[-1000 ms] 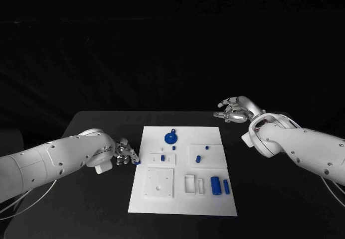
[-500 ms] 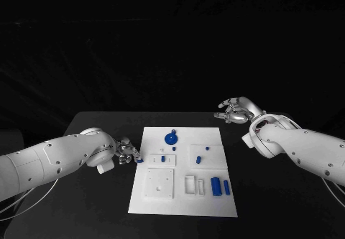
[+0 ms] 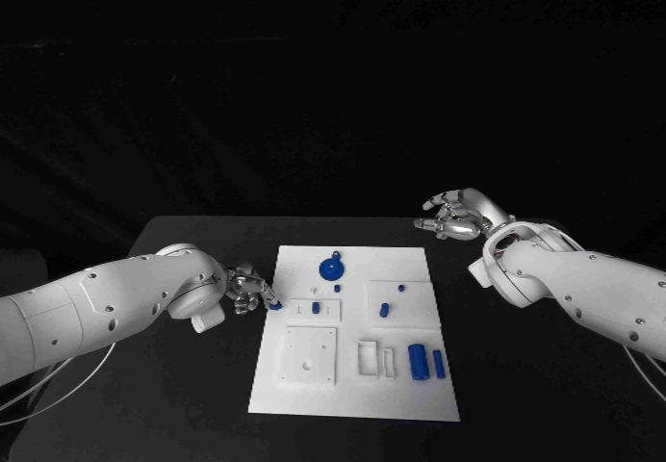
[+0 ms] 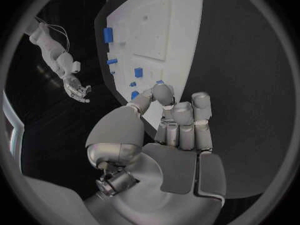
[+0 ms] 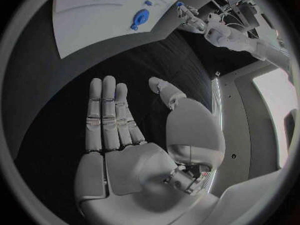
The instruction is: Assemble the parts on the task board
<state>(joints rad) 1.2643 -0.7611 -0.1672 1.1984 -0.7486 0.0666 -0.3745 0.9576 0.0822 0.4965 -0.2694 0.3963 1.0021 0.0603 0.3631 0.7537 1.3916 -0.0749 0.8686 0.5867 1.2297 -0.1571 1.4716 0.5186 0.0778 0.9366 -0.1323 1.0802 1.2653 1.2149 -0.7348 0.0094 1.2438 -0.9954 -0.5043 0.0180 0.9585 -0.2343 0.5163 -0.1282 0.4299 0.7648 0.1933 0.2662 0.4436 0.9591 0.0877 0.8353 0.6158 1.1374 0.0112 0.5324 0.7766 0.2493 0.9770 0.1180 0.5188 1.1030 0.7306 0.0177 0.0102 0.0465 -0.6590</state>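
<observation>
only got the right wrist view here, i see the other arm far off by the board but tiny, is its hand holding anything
observer: Yes. The left hand is at the left edge of the board, with a small blue piece pinched at its fingertips.
operator: ok and whats on the end of the board nearest the robot, its cut off for me
observer: Two blue cylinders lie side by side near the right edge, next to a white rectangular frame.
operator: where is my right hand relative to the board
observer: The right hand is off the board, beyond its far right corner, with its fingers apart and holding nothing.
</observation>
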